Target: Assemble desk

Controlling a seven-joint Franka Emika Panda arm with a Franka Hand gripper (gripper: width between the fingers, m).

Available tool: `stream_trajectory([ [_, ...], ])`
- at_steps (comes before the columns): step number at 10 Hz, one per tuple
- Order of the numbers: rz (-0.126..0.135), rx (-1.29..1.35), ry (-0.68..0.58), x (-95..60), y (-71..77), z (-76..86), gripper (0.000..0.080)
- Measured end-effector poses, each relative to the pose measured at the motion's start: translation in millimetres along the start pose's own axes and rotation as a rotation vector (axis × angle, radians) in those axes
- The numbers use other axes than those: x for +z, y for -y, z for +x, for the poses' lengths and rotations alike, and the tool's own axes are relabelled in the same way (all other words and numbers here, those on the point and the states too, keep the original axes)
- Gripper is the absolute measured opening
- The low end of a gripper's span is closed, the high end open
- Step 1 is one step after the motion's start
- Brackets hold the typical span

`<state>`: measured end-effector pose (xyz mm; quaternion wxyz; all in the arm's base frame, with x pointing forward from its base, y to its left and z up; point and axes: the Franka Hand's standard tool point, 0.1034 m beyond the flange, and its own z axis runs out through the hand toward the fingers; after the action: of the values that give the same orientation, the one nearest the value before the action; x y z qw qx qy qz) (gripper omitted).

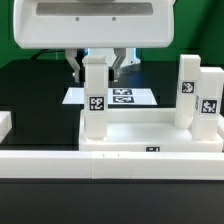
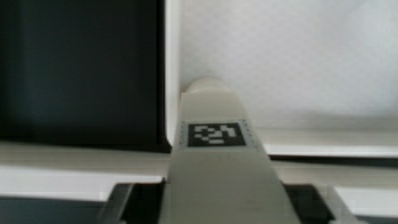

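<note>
Right over the near corner of the desk top [image 1: 150, 133] hangs the gripper [image 1: 95, 68], its two fingers [image 1: 74, 68] pinching the upper end of a white leg [image 1: 95, 95]. That leg stands upright with its foot at the corner toward the exterior view's left, a black-and-white tag facing the camera (whether it sits fully down in the socket, I cannot tell). From the wrist view the same leg [image 2: 217, 150] runs straight away from the camera, its tag showing, with the white desk top [image 2: 302, 70] beyond it and black table to one side. Two more legs [image 1: 186, 92] [image 1: 209, 103] stand upright at the exterior view's right end of the top. Behind, flat on the black table, lies the marker board [image 1: 125, 97]. Along the front runs a long white rail [image 1: 100, 162].
</note>
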<state>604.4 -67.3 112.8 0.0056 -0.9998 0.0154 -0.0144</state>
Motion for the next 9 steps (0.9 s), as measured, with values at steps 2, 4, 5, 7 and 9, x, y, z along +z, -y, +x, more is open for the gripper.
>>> stream_trajectory([
  [2, 0.0, 0.18, -0.009, 0.3, 1.2, 0.0, 0.0289],
  [4, 0.003, 0.357, -0.01, 0.5, 1.6, -0.1, 0.0289],
  [5, 0.013, 0.48, -0.013, 0.8, 2.0, 0.0, 0.029],
  [7, 0.025, 0.639, -0.014, 1.0, 2.0, 0.1, 0.029],
  [9, 0.035, 0.847, -0.012, 1.4, 3.4, 0.3, 0.029],
])
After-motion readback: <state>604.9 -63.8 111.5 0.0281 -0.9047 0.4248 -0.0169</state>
